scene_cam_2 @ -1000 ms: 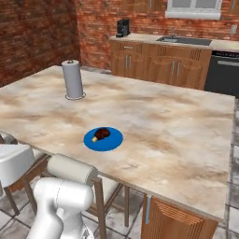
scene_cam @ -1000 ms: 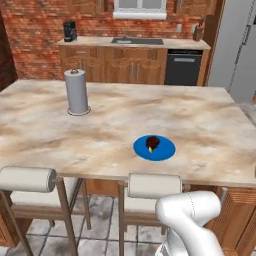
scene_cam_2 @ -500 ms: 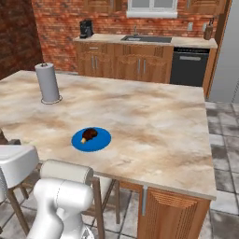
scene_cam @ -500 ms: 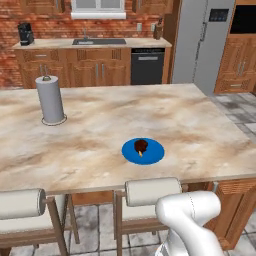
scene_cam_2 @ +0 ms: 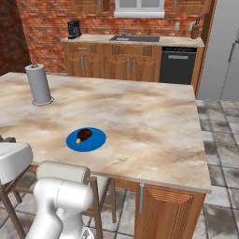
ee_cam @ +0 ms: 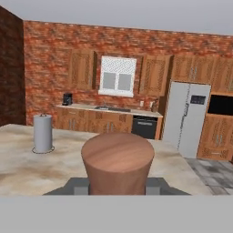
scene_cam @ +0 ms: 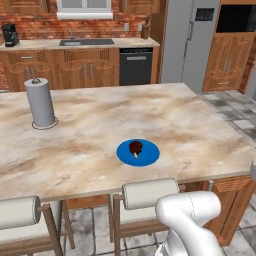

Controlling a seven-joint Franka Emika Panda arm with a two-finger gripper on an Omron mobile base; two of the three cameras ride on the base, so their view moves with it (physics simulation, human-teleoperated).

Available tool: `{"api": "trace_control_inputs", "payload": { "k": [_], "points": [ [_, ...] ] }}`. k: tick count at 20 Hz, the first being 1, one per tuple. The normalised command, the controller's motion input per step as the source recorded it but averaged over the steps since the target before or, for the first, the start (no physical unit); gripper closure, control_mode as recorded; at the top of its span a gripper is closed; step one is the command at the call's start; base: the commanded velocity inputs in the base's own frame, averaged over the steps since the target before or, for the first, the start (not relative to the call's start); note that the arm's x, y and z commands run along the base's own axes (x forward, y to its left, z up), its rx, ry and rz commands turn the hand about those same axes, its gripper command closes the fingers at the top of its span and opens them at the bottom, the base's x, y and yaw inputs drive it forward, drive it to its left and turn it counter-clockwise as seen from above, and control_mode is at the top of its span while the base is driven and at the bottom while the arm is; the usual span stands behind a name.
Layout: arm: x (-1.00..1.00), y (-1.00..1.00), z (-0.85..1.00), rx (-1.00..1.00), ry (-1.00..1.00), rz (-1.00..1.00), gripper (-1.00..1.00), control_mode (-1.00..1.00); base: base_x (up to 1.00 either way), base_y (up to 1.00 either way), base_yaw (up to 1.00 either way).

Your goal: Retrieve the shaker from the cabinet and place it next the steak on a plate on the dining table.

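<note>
The claw [ee_cam: 118, 185] is closed on the shaker [ee_cam: 118, 161], which stands upright between the fingers, close to the hand camera and above the near edge of the table [scene_cam: 200, 130]. On the table the plate [scene_cam: 138, 152] lies near the front edge with the steak [scene_cam: 135, 147] on it. The paper towel roll [scene_cam: 40, 103] stands well apart to the left. Two stools [scene_cam: 150, 193] sit at the near side.
</note>
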Motion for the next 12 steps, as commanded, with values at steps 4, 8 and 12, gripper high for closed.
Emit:
{"api": "trace_control_inputs", "payload": {
  "k": [4,8,12],
  "points": [
    [1.0,-0.69,-0.02,0.03,0.09,0.24,1.0,-1.0,0.0,0.0,0.0],
    [1.0,-0.87,-0.14,0.02,0.13,0.31,1.0,-1.0,0.0,0.0,0.0],
    [0.84,-0.64,-0.35,0.0,0.04,0.39,1.0,-1.0,0.0,0.0,0.0]
  ]
}}
